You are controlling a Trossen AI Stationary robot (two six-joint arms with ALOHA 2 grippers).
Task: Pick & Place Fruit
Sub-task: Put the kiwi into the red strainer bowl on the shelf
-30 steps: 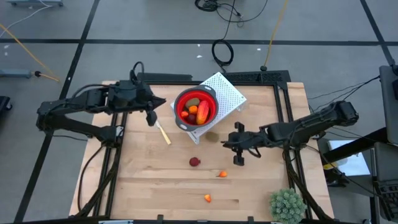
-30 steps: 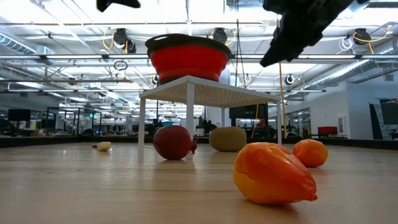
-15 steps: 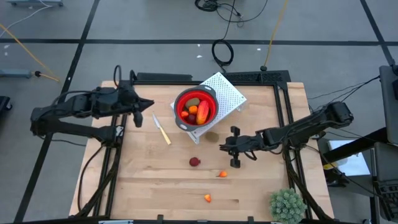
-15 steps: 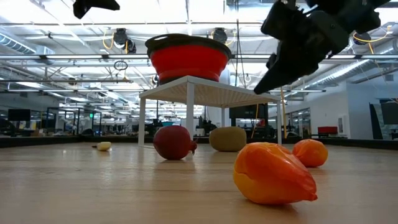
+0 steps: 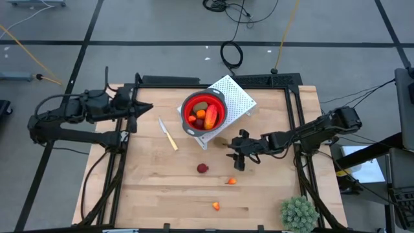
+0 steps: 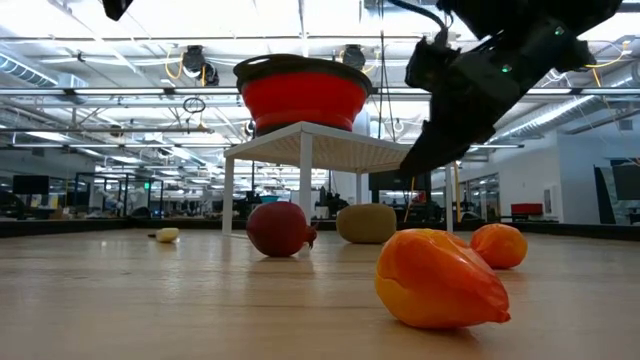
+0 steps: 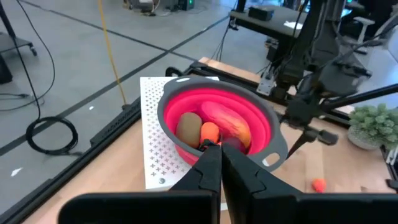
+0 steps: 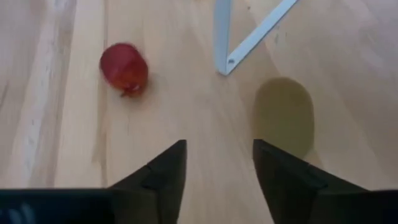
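Note:
A red bowl (image 5: 204,111) stands on a white perforated stand (image 5: 236,97) and holds several fruit pieces (image 7: 210,129). On the wood lie a dark red ball (image 5: 202,168), an olive-brown oval (image 5: 221,141) by the stand's leg, and two orange bits (image 5: 231,181) (image 5: 215,206). My right gripper (image 5: 234,160) hovers open above the table, right of the red ball (image 8: 124,67) and near the oval (image 8: 283,115); it touches nothing. My left gripper (image 5: 132,110) is shut and empty, well left of the bowl (image 7: 217,121).
A cream-handled knife (image 5: 168,134) lies left of the bowl. A spiky green plant ball (image 5: 297,213) sits at the near right corner. The stand's thin white legs (image 8: 249,37) rise close to the oval. Bare wood stretches across the near left of the table (image 5: 149,194).
My left gripper has drawn back from beside the bowl toward the table's left edge. My right gripper has moved toward the table's left, closer to the olive oval and red ball, and has come down a little. No fruit has moved.

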